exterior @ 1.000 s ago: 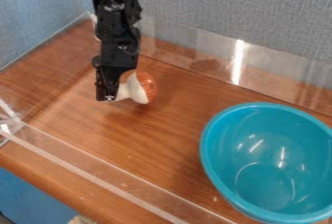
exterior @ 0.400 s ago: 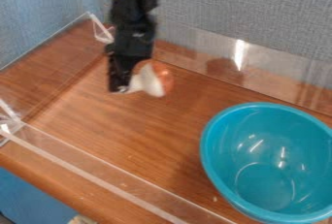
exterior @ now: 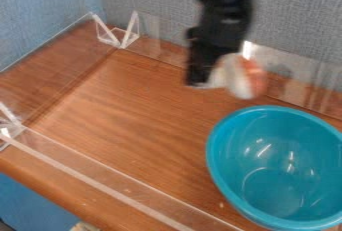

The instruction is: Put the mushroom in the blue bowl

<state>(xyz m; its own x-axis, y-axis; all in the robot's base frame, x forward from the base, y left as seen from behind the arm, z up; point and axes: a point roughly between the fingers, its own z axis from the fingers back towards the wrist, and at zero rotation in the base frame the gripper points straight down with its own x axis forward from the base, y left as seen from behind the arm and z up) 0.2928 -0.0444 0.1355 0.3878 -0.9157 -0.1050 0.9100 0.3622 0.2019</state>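
Note:
The mushroom (exterior: 237, 76), cream stem and orange-brown cap, hangs in the air above the wooden table, blurred by motion. My gripper (exterior: 219, 73) points down and is shut on the mushroom, with its black fingers (exterior: 201, 70) on the left side of it. The blue bowl (exterior: 277, 166) sits at the lower right, turquoise, deep and empty. The mushroom is up and left of the bowl's far rim, not over its middle.
Clear acrylic walls (exterior: 80, 170) border the wooden table (exterior: 107, 105), with small clear brackets at the back left (exterior: 118, 30) and the left edge. A blue-grey fabric wall stands behind.
The gripper has lifted the mushroom off the table and carried it up and to the right, toward the bowl. The bowl has not moved.

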